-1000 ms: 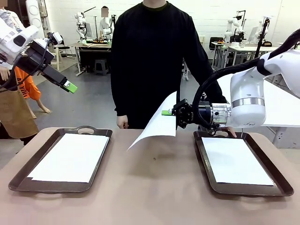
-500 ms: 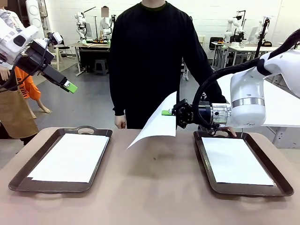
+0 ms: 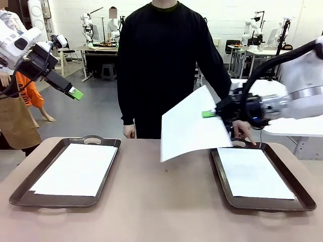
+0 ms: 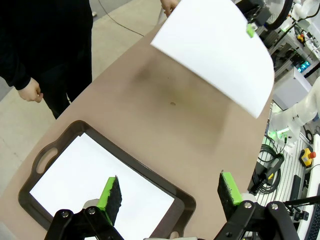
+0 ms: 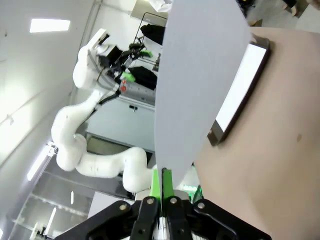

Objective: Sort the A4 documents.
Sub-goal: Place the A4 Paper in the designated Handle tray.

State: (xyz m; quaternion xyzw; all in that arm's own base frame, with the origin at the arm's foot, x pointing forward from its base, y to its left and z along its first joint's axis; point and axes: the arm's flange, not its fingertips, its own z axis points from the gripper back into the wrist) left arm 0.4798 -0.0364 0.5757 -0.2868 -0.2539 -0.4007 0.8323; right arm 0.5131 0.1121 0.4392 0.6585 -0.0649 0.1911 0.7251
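Trays: two dark brown handled units rest on the tabletop (image 3: 161, 212). Left tray (image 3: 20, 194) contains one white A4 sheet (image 3: 75, 169), lying flat. Right tray (image 3: 298, 194) contains a second sheet (image 3: 255, 174), also flat. No print is legible on any sheet. Right hand (image 3: 208, 114) is clamped on the edge of a third sheet (image 3: 192, 126), held in the air between the trays. Left hand (image 3: 74, 93) hangs above the left tray, fingers apart, holding nothing. Person's hand (image 3: 245, 135) touches the right tray's far rim.
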